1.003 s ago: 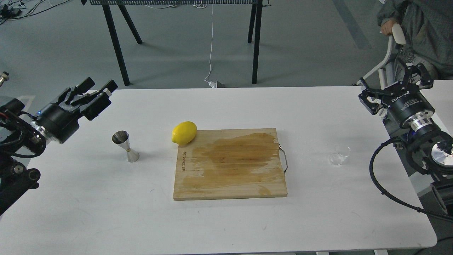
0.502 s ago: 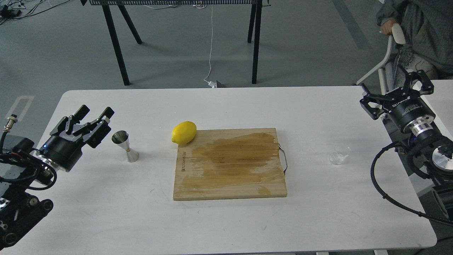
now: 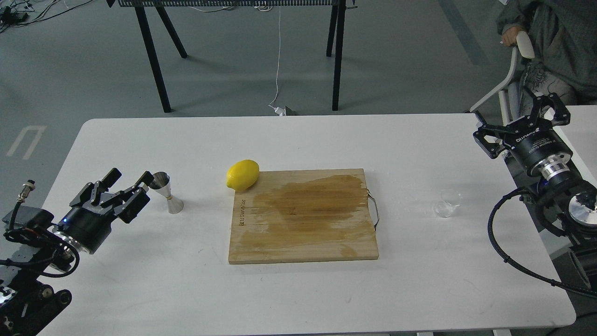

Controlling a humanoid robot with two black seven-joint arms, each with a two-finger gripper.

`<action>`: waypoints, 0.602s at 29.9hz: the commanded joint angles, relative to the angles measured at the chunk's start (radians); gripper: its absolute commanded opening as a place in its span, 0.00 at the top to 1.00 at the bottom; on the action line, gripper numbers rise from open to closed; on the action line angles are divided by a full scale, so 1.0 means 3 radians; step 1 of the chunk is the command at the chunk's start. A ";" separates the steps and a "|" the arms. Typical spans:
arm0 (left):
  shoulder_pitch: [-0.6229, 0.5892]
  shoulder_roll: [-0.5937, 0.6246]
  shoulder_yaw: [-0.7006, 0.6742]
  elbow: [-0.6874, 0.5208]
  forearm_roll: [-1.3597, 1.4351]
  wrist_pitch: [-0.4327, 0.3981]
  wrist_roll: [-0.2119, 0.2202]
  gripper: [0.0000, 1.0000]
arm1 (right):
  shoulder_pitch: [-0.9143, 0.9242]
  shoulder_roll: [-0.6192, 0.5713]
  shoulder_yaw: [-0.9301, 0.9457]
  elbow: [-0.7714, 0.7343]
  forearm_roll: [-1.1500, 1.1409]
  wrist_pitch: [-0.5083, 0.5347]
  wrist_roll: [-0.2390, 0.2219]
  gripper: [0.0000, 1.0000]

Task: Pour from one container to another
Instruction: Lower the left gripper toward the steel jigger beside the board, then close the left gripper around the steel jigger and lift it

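The steel hourglass jigger [image 3: 166, 192] stands upright on the white table [image 3: 298, 298], left of the cutting board. My left gripper [image 3: 128, 178] is open just left of the jigger, one fingertip close beside its rim, nothing held. The small clear glass cup [image 3: 445, 205] sits on the table right of the board. My right gripper [image 3: 520, 119] is open at the table's right edge, well behind the cup, and empty.
A wet wooden cutting board [image 3: 303, 217] with a metal handle lies mid-table. A yellow lemon [image 3: 242, 175] rests at its far left corner. A seated person [image 3: 545, 42] and a chair are beyond the right edge; black table legs stand behind.
My left arm dropped downward and toward me, bringing its open gripper from above the table's far left edge down beside the jigger. The right gripper barely moved.
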 commanded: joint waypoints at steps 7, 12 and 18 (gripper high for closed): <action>0.0166 -0.0317 0.0006 0.0219 0.0256 -0.0001 0.0000 0.00 | -0.0027 -0.0004 0.0004 0.0000 0.0000 0.0000 0.0000 0.00; 0.0141 -0.0466 0.0006 0.0429 0.0292 -0.0001 0.0000 0.00 | -0.0027 -0.0004 0.0009 0.0000 0.0000 0.0000 0.0000 0.00; 0.0044 -0.0532 0.0006 0.0577 0.0292 -0.0001 0.0000 0.00 | -0.0032 -0.0004 0.0009 0.0000 0.0000 0.0000 0.0000 0.00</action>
